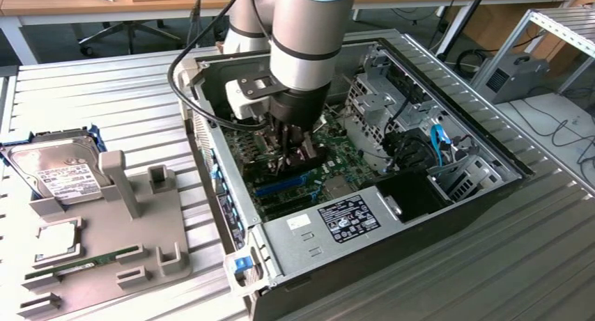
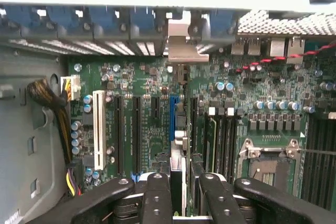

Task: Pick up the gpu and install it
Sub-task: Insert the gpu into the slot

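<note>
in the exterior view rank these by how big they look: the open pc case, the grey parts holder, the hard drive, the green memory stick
1. open pc case
2. grey parts holder
3. hard drive
4. green memory stick, thinnest by far

The holder sits nearer the camera than the case, but the gap looks too wide to matter.

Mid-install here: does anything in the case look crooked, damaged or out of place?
Nothing stands out. The end effector grips the thin dark gpu card edge-on, running straight alongside the blue motherboard slot, its silvery metal bracket at the case's rear wall. No damage or loose parts visible.
</note>
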Tool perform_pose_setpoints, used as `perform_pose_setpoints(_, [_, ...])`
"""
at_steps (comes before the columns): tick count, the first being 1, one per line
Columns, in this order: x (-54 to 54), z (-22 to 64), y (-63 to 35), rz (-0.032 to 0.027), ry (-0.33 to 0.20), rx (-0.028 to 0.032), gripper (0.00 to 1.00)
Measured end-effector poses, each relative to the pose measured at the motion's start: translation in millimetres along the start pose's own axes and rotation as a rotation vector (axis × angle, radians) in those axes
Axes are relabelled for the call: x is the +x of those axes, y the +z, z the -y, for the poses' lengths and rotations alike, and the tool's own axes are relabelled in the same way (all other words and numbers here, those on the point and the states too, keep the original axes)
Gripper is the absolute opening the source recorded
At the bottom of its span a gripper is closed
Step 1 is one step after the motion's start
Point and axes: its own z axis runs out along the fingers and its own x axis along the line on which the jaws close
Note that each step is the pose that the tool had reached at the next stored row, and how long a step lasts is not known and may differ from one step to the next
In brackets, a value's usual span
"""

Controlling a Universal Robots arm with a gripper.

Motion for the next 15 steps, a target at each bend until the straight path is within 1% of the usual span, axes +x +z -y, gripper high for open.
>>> perform_pose_setpoints(3, [0.1,-1.2,0.1,-0.0012,0.000,-0.0001,0.26])
perform_pose_setpoints(4, [1.1,-2.6,1.2,-0.0182,-0.001,-0.0005,0.26])
perform_pose_setpoints(5, [0.9,-11.0,1.6,-0.0181,-0.001,-0.0004,0.26])
perform_pose_setpoints(6, [1.9,-11.3,6.4,-0.0182,-0.001,-0.0004,0.26])
perform_pose_setpoints(7, [2.3,-11.3,8.0,-0.0182,-0.001,-0.0003,0.26])
perform_pose_setpoints(8, [2.5,-11.5,12.2,-0.0190,-0.001,-0.0007,0.26])
perform_pose_setpoints(9, [2.6,-11.8,13.7,-0.0189,0.000,0.0002,0.26])
perform_pose_setpoints(10, [2.8,-11.7,8.3,-0.0190,0.005,0.0011,0.26])
perform_pose_setpoints(11, [3.2,-11.7,10.2,-0.0198,0.026,0.0011,0.26])
perform_pose_setpoints(12, [3.3,-11.8,14.3,-0.0199,0.026,0.0001,0.26])
perform_pose_setpoints(14, [3.5,-10.9,18.8,-0.0205,0.026,-0.0013,0.26])
perform_pose_setpoints(15, [3.5,-10.9,19.1,-0.0199,0.026,-0.0009,0.33])
